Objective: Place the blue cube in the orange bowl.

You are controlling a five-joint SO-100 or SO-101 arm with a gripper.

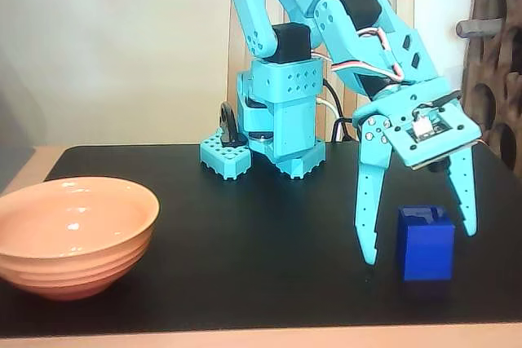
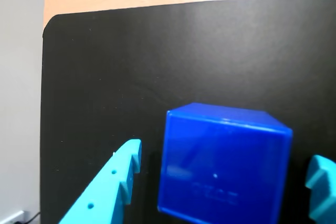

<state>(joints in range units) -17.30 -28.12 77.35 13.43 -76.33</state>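
The gripper [image 1: 420, 246] hangs with jaws spread wide; the blue cube [image 1: 426, 243] sits on the black mat [image 1: 261, 250] between them, touching neither, the orange bowl [image 1: 73, 234] well apart.

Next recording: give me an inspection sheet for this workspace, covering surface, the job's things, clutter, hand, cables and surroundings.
Surface: black mat on a pale wooden table; looks clean.
Job's things: blue cube sits on the mat at the right of the fixed view; orange bowl stands upright at the left, empty, well apart from the cube.
Clutter: nothing seen.
Hand: hand open, fingers pointing down on either side of the cube; the wrist view shows gaps between both fingers and the cube, so no contact yet.
Cables: red, white and black wires run along the arm, clear of the mat.
Surroundings: pale wall behind; brown perforated panel at the right edge.
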